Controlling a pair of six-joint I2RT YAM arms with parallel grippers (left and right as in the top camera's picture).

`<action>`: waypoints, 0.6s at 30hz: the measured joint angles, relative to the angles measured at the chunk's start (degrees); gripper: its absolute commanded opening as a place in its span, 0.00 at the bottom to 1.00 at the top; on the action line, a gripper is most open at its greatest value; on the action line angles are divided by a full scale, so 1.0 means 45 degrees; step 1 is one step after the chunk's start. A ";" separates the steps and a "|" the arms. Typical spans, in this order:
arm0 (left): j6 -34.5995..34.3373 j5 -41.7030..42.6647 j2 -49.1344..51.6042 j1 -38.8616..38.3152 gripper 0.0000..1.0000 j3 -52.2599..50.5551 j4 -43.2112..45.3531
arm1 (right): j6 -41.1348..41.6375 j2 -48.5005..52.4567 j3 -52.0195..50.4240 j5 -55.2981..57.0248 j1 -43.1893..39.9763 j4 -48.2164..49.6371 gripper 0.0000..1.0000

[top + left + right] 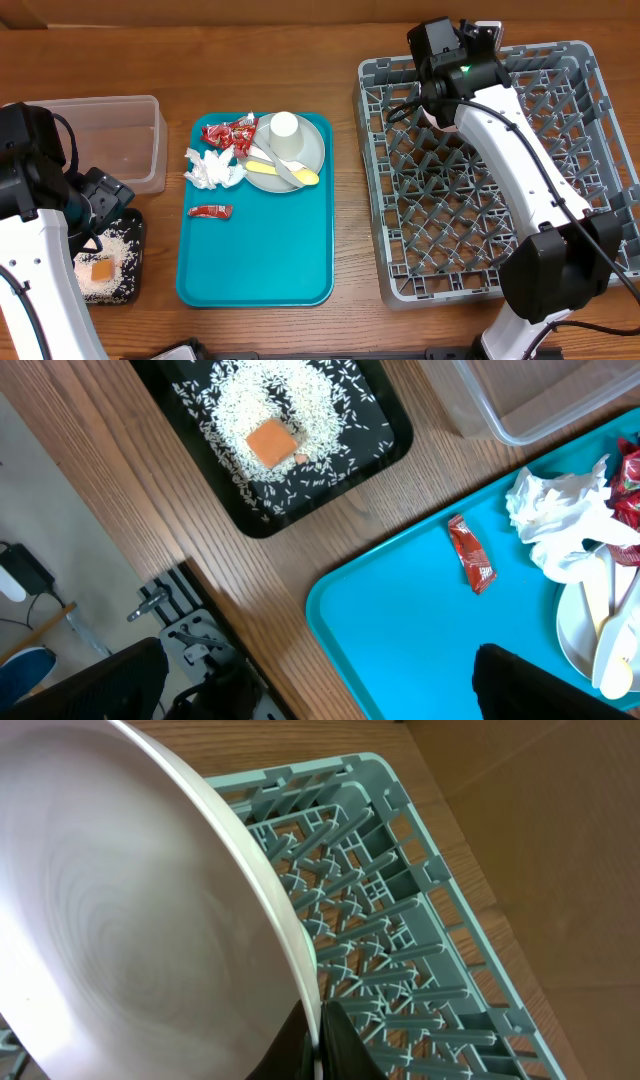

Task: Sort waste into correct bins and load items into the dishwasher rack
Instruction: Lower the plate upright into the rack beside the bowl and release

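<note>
My right gripper (pixel 318 1030) is shut on the rim of the pale pink plate (pixel 130 900) and holds it tilted over the back middle of the grey dishwasher rack (pixel 470 220). My left gripper (pixel 320 700) is open and empty, near the black tray (pixel 133 225), which holds rice (pixel 110 250) and the orange cube (pixel 102 271). The teal tray (pixel 260 260) carries the grey-green plate (pixel 310 150) with the white cup (pixel 285 130), yellow spoon (pixel 265 167) and fork (pixel 290 172). Red wrappers (pixel 225 133) (pixel 210 210) and white tissue (pixel 212 168) also lie on it. The white bowl is out of view.
The clear tub (pixel 120 140) stands behind the black tray at the far left and looks empty. Bare wood lies between the teal tray and the rack. In the left wrist view, the table's front edge (pixel 250 650) runs just beside the teal tray's corner.
</note>
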 measured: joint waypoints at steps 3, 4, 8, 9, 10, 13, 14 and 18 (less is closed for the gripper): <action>0.0000 0.0000 0.0000 0.0000 1.00 0.0000 0.0000 | -0.0039 0.0000 0.0000 -0.0039 -0.0005 -0.0010 0.04; 0.0000 -0.0005 0.0000 0.0000 1.00 0.0000 0.0000 | -0.0049 0.0000 -0.0049 -0.0034 0.0000 0.0034 0.04; 0.0000 -0.0005 0.0000 0.0000 1.00 0.0000 0.0000 | -0.0073 0.0000 -0.0461 -0.0034 -0.0005 0.0155 0.06; 0.0000 0.0000 0.0000 0.0000 1.00 0.0000 0.0000 | -0.0073 0.0000 -0.0636 -0.0044 -0.0005 0.0151 0.08; 0.0000 -0.0005 0.0000 0.0000 1.00 0.0000 0.0000 | -0.0097 0.0000 -0.0714 -0.0053 -0.0005 0.0151 0.15; 0.0000 0.0000 0.0000 0.0000 1.00 0.0000 0.0000 | -0.0087 0.0000 -0.0908 -0.0180 0.0019 0.0160 0.66; 0.0000 -0.0005 0.0000 0.0000 1.00 0.0000 0.0000 | -0.0083 0.0000 -0.0903 -0.0170 0.0049 0.0170 0.72; 0.0000 -0.0005 0.0000 0.0000 1.00 0.0000 0.0000 | -0.0107 0.0000 -0.0777 -0.0447 0.0325 0.0000 0.89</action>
